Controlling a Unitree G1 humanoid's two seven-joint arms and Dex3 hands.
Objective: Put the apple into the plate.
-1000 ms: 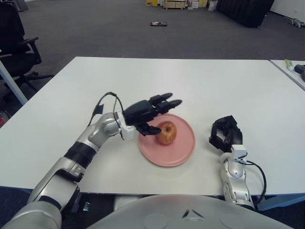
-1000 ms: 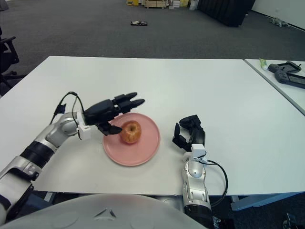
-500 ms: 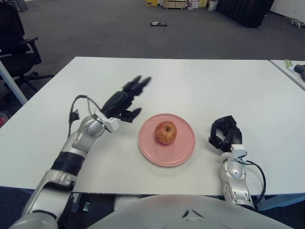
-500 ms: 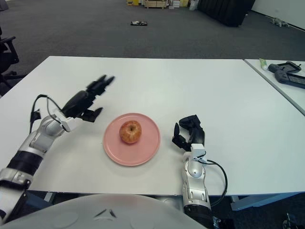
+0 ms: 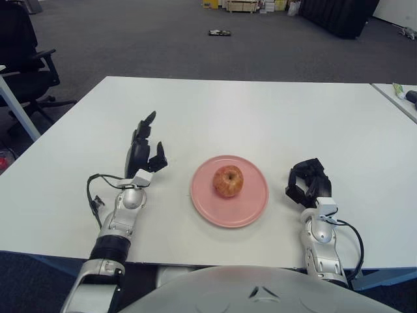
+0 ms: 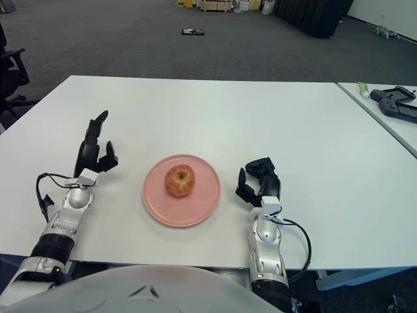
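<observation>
Open office or lab floor: grey carpet (image 5: 163,45), office chair (image 5: 26,59), white table (image 5: 260,111).

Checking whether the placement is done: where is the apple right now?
The apple sits on the pink plate, near the table's front centre, between the open left hand and the right hand, touching neither.

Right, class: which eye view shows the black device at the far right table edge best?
The right eye view: the black device shows nearly whole. The left eye view catches only its end at the picture's edge.

We are seeing even, bright overhead light spreading across the white tabletop (image 5: 273,117); shadows are staying faint; nothing is blurring.
</observation>
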